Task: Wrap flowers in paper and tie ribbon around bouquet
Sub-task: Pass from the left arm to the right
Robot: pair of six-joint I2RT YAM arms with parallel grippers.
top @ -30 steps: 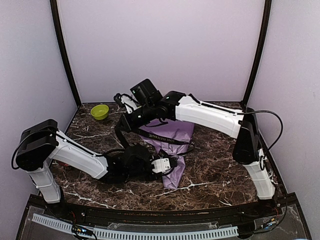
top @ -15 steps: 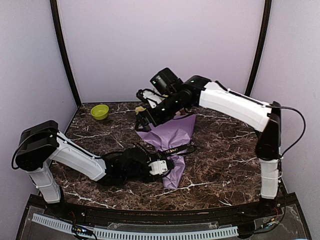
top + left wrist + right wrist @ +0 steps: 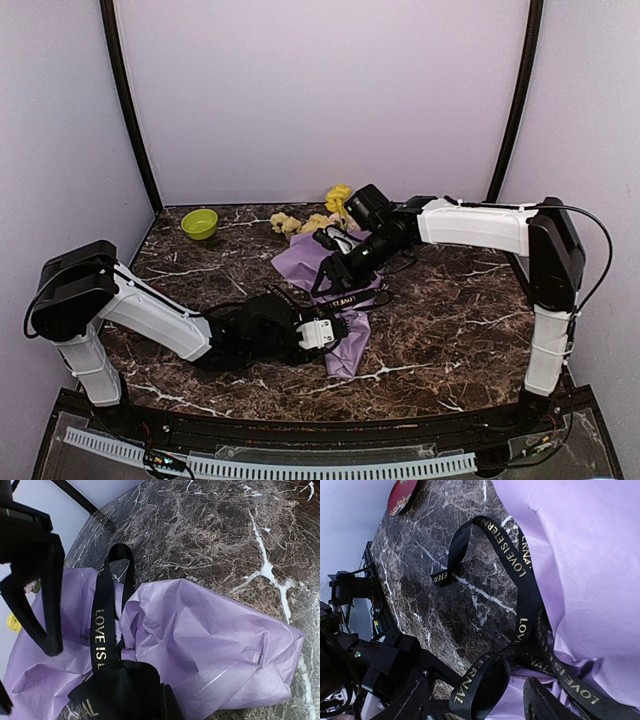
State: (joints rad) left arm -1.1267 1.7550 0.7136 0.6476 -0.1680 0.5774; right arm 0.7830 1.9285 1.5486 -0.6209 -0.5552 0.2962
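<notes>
Swung down and to the right, the right pincer (image 3: 328,280) now hangs low over the middle of the bench, fingers spread wide and gripping nothing, with a loop of the one black ribbon (image 3: 520,570) lying loose between them. The left pincer (image 3: 338,328) is closed tight at the narrow end of the single bouquet (image 3: 300,262); ribbon and purple paper (image 3: 210,645) hide its fingertips, so what it pinches is unclear. Yellow flowers (image 3: 310,222) poke toward the back edge, and one green bowl (image 3: 200,223) sits near the back left corner.

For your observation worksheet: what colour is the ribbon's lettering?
Gold, on the black ribbon, clearest in right wrist view.
</notes>
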